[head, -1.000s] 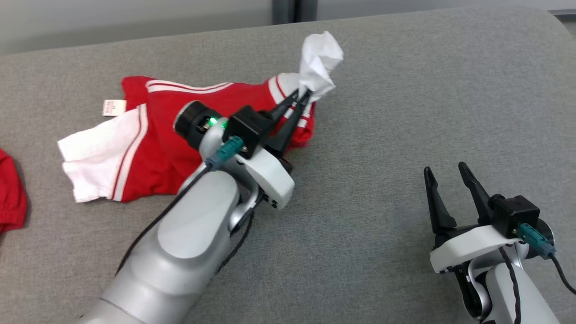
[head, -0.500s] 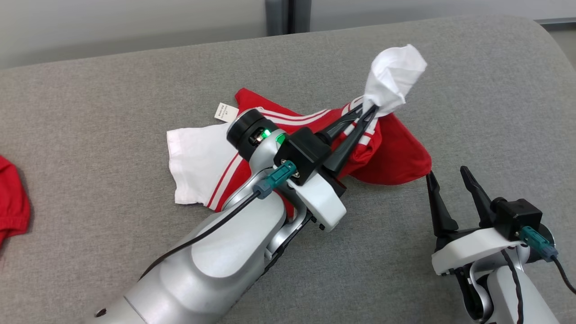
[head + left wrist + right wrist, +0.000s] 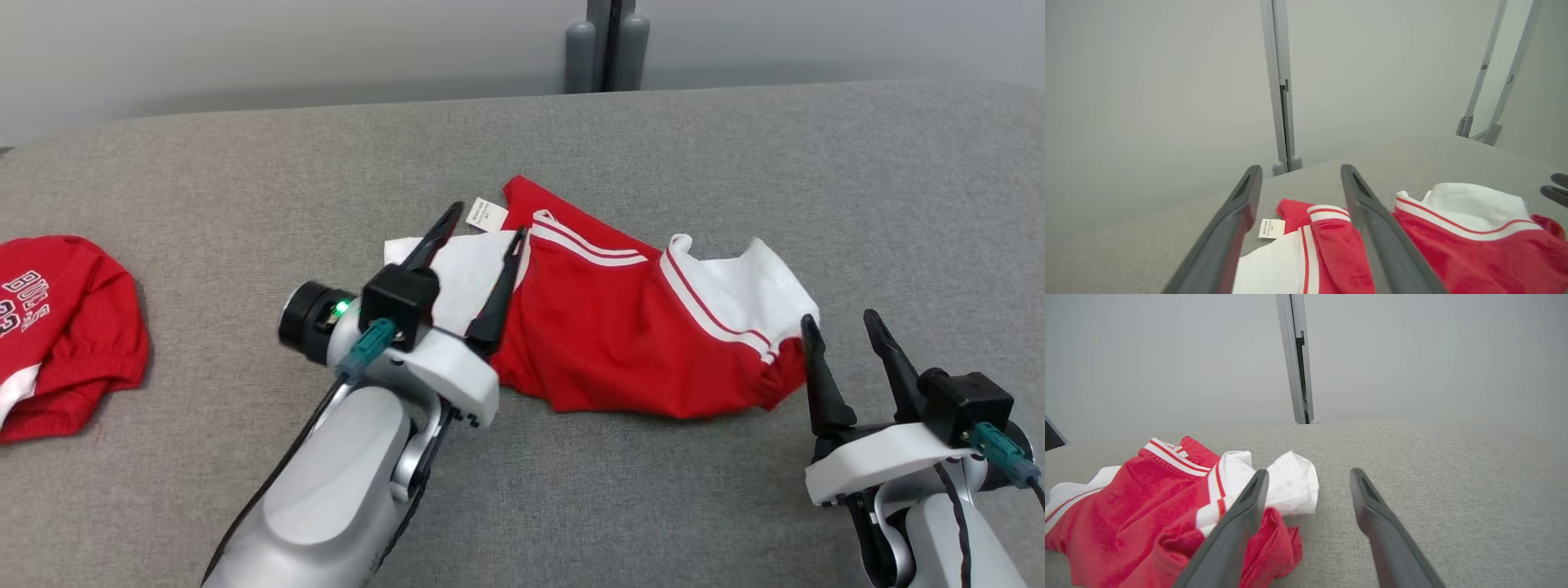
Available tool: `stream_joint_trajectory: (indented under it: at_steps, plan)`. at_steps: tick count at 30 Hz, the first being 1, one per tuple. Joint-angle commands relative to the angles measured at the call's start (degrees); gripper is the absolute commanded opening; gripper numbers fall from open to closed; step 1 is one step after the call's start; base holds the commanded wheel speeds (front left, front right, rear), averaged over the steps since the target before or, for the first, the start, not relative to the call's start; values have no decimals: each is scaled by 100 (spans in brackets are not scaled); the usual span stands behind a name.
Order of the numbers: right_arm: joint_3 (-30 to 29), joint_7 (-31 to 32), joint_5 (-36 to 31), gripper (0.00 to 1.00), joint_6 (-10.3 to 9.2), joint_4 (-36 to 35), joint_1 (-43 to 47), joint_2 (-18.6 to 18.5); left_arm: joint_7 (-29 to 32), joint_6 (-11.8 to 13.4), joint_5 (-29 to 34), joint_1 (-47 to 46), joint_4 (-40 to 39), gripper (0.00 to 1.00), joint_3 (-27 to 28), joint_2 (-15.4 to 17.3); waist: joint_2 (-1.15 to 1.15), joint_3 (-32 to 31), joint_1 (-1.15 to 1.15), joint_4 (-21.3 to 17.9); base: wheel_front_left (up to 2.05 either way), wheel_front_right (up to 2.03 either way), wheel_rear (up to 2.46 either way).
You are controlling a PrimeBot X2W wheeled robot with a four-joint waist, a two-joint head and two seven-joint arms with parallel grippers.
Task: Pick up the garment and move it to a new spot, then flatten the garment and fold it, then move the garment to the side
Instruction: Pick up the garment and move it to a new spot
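On grey cushion [image 3: 735, 147], red/white garment [image 3: 612, 327] w/ illegible tag [image 3: 486, 214], L claw [image 3: 486, 220] & R claw [image 3: 840, 317] wide; far left, "BULLS" jersey [image 3: 73, 327].

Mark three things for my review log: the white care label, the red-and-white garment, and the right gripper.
white care label [image 3: 1271, 228]: left wrist view, middle of the tag.
red-and-white garment [image 3: 604, 327]: head view, on its red middle panel.
right gripper [image 3: 840, 318]: head view, midway between the tips of its open fingers.

Grey cushion [image 3: 735, 147], red jersey [image 3: 65, 327], grey post [image 3: 608, 45]

Grey cushion [image 3: 653, 506], red-white garment [image 3: 620, 343] lying centre, red jersey [image 3: 73, 343] left
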Motion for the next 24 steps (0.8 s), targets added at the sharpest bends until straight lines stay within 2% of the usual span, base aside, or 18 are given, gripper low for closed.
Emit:
stream_joint_trajectory:
  at_steps: [1, 5, 15, 24]
  plan:
    - [-12, -3, -41, 100, 1, -15, 64, -34, -11, 35, 82, 185, -46, 100, 201, 73, 0, -81, 0, 80, 0, 0, 0]
    - [-3, -3, -93, 100, 1, -39, 190, -33, -11, 59, 281, 828, -124, 100, 859, 132, 0, -262, 0, 205, 0, 0, 0]
    - [8, -3, -148, 100, 1, -3, 557, -33, -11, 49, 711, 2367, -579, 100, 2303, 49, 0, -750, 0, 346, 0, 0, 0]
    - [-35, -3, -115, 100, 1, -23, 769, -33, -11, -80, 1024, 3114, -819, 100, 2954, -12, 0, -983, 0, 308, 0, 0, 0]
